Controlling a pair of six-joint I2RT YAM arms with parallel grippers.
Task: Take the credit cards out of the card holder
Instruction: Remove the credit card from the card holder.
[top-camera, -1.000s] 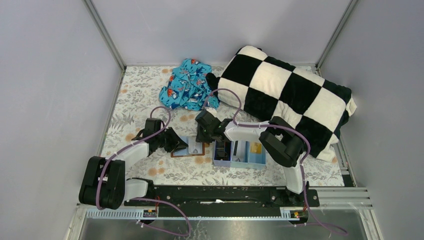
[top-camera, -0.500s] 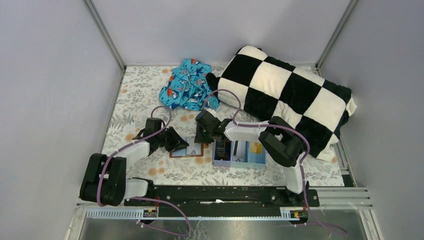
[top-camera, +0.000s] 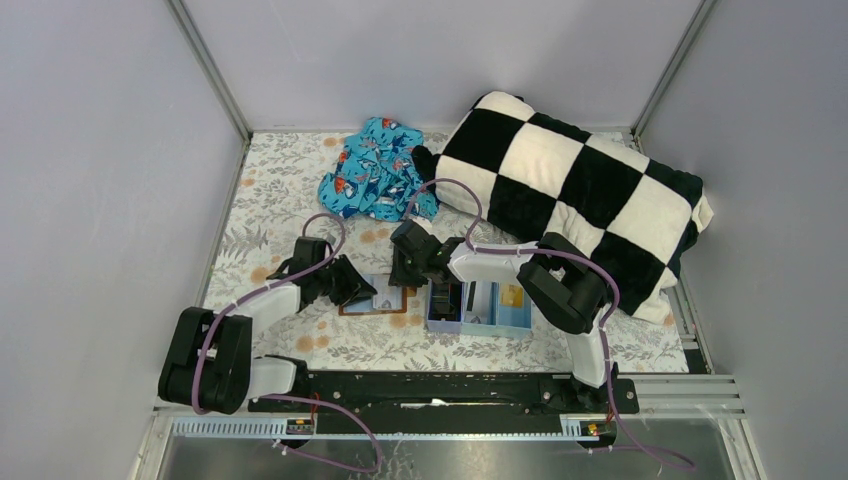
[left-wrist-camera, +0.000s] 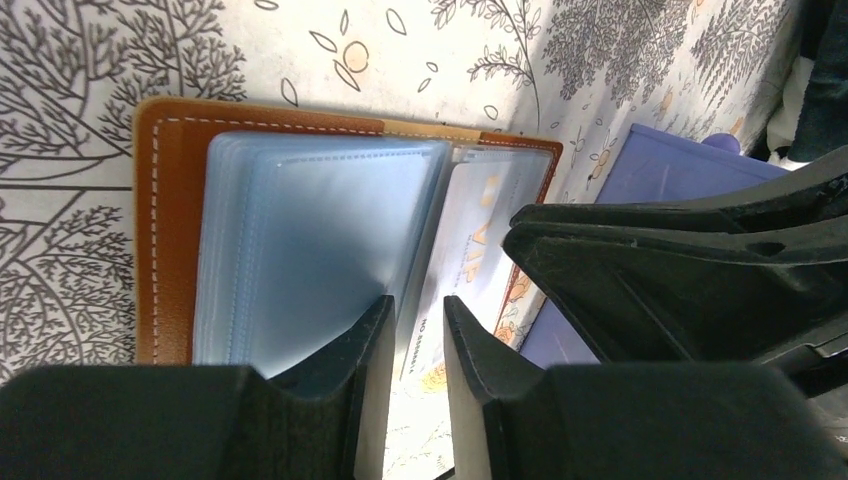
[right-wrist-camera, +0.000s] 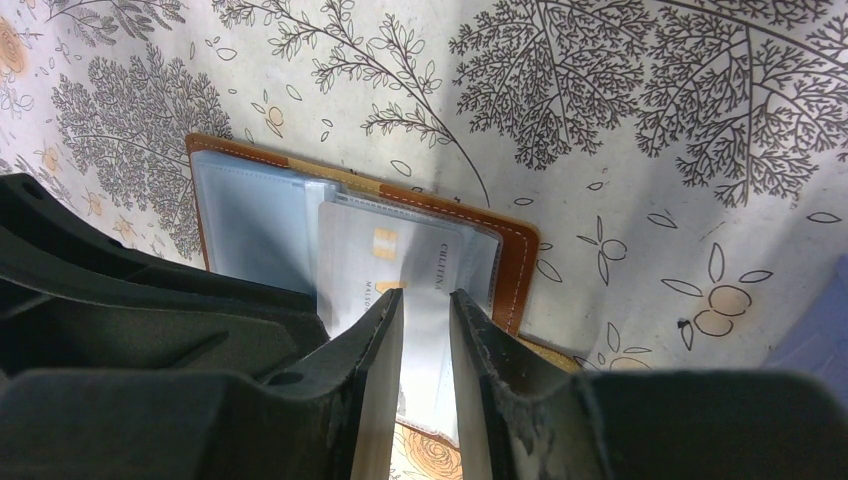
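Observation:
The brown card holder (top-camera: 372, 300) lies open on the flowered cloth, pale blue sleeves up (left-wrist-camera: 300, 230). A white card (right-wrist-camera: 400, 260) with a gold chip sits in its right-hand sleeve, which also shows in the left wrist view (left-wrist-camera: 480, 240). My left gripper (left-wrist-camera: 418, 320) hovers low over the holder's sleeves, jaws a narrow gap apart with nothing between them. My right gripper (right-wrist-camera: 427, 305) faces it from the other side, tips on the white card's sleeve, jaws narrowly parted. A dark credit card (top-camera: 445, 298) and an orange-gold one (top-camera: 512, 296) lie in the tray.
The light blue three-compartment tray (top-camera: 487, 322) stands right of the holder, close to both grippers. A blue patterned cloth (top-camera: 378, 170) and a black-and-white checked cushion (top-camera: 570, 190) lie at the back. Walls close in the left, right and far sides.
My left gripper's jaws have parted slightly. Both arms and the card holder stay where they were.

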